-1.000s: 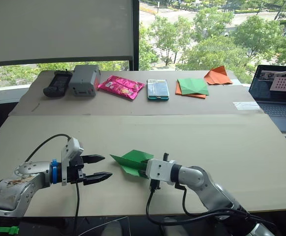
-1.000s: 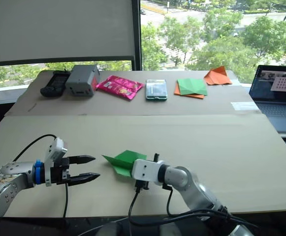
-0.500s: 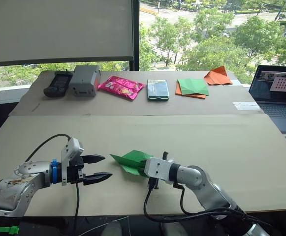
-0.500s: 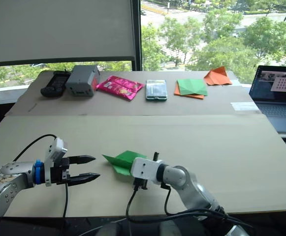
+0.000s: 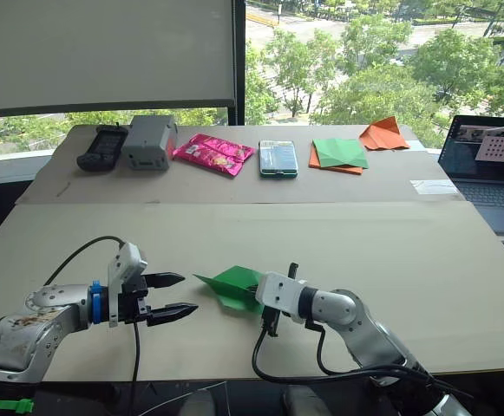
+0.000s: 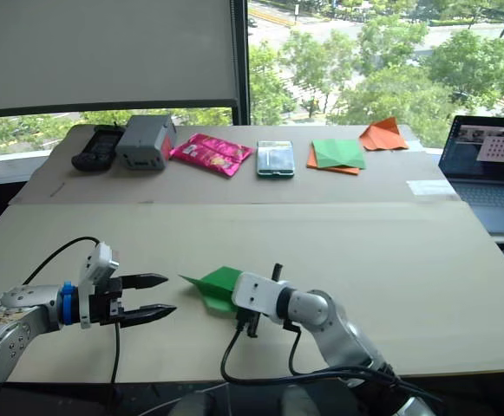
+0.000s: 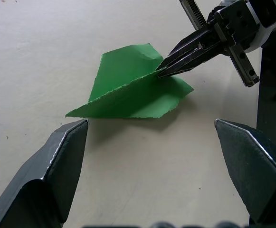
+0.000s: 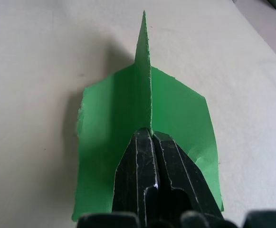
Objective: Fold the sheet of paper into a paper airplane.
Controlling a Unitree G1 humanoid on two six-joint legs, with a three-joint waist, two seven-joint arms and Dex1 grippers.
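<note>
The bright green sheet of paper [image 5: 232,287], folded into a pointed paper airplane shape, sits near the front of the table with its nose toward my left. My right gripper [image 7: 162,71] is shut on its upright centre fold [image 8: 147,99], and the two wings spread flat either side. My left gripper [image 5: 180,294] hovers open just left of the nose, a short gap away, with nothing between its fingers [image 7: 57,161].
Along the far table lie a black remote [image 5: 102,148], a grey box [image 5: 149,141], a pink snack bag [image 5: 212,152], a teal pack [image 5: 278,158], a lighter green sheet over orange paper [image 5: 338,154] and an orange paper triangle [image 5: 383,134]. A laptop [image 5: 492,169] stands at the right edge.
My right gripper has closed on the paper. The left arm has not moved.
</note>
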